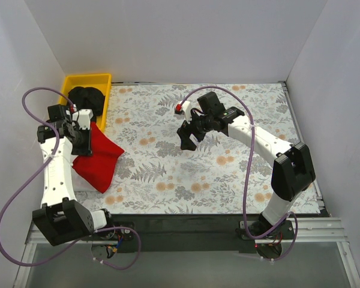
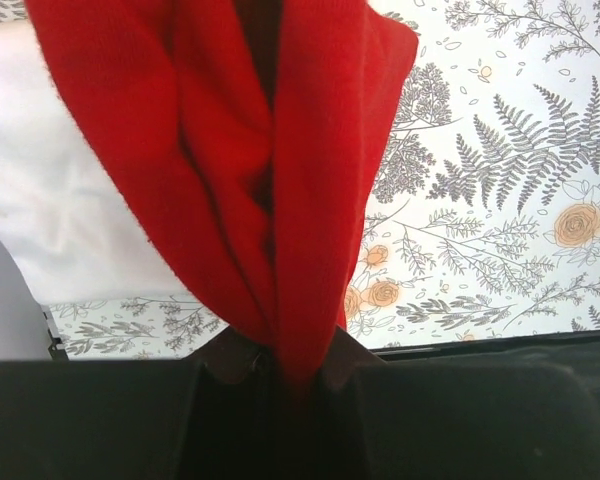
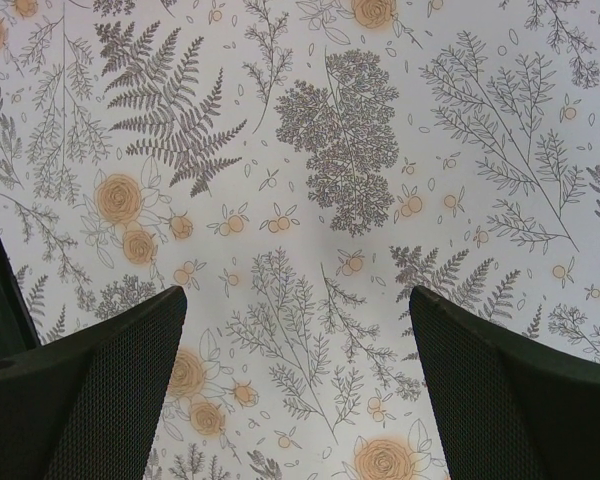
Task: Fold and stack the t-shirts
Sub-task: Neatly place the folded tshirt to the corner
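Left gripper (image 2: pixel 275 365) clamped shut on the red t-shirt (image 1: pixel 99 159), which drapes at nine o'clock on the floral cover (image 1: pixel 168 174). Black t-shirt (image 1: pixel 87 96) sits in the yellow bin (image 1: pixel 87 77) at ten o'clock. Right gripper (image 1: pixel 189 137) is mid-table, jaws wide apart over bare cover.

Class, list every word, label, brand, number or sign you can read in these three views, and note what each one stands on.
None: no view shows any readable text. The red t-shirt, the yellow bin and the floral table cover carry only plain colour or pattern.
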Available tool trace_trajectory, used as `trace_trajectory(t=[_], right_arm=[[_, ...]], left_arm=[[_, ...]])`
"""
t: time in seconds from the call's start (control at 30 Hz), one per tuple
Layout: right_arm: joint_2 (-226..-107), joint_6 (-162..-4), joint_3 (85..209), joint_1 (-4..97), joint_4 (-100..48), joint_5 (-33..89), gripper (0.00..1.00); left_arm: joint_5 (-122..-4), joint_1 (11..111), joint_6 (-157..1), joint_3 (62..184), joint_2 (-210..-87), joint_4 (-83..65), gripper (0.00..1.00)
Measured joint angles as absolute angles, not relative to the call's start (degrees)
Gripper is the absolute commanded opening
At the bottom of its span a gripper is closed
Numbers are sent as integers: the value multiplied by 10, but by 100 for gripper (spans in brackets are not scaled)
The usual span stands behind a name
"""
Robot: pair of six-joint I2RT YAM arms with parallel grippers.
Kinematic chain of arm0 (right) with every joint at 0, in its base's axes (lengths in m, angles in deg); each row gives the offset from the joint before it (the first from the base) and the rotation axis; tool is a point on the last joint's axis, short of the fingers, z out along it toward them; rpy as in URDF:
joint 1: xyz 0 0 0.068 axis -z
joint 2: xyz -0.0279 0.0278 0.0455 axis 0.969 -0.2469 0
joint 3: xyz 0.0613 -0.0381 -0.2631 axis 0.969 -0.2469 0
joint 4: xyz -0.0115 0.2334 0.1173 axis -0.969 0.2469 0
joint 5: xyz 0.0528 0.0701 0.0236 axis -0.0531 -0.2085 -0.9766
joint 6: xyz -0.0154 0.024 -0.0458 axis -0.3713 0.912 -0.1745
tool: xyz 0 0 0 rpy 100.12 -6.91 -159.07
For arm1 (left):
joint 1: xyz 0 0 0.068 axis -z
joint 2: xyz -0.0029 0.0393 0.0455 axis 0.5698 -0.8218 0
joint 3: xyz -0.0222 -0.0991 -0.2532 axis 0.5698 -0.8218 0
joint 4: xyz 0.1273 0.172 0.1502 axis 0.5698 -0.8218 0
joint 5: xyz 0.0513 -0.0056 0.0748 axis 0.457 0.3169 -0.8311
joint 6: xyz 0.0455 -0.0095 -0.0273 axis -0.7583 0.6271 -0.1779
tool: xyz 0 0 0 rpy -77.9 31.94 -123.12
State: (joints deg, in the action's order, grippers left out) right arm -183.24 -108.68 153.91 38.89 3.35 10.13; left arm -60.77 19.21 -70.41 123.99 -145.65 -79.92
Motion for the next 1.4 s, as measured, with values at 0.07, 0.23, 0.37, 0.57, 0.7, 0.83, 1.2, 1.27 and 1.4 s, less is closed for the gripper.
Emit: trace_trajectory(t=[0.07, 0.23, 0.37, 0.57, 0.7, 0.83, 1.2, 1.27, 1.4], right_arm=[[-1832, -1087, 1539, 389, 36, 101, 98], [-1832, -1087, 1539, 389, 36, 101, 98], [-1832, -1087, 1539, 389, 36, 102, 98], [-1832, -1087, 1538, 389, 37, 102, 98], [-1832, -1087, 1530, 389, 39, 102, 98], [-1832, -1088, 1529, 389, 42, 101, 98], [-1832, -1088, 1522, 389, 44, 98, 98], [-1832, -1088, 1519, 389, 50, 97, 98], [-1832, -1089, 1513, 389, 52, 98, 98]], left_arm=[[-603, 179, -709, 1240, -1451, -800, 0], [-595, 146, -722, 1239, -1456, -797, 0], [-592, 119, -739, 1218, -1462, -776, 0], [-591, 68, -761, 1175, -1482, -738, 0], [-597, 45, -771, 1163, -1492, -702, 0], [-613, 35, -787, 1130, -1491, -656, 0], [-660, -4, -813, 1036, -1521, -505, 41], [-671, -9, -812, 1033, -1536, -481, 46], [-689, -22, -815, 1048, -1563, -450, 60]])
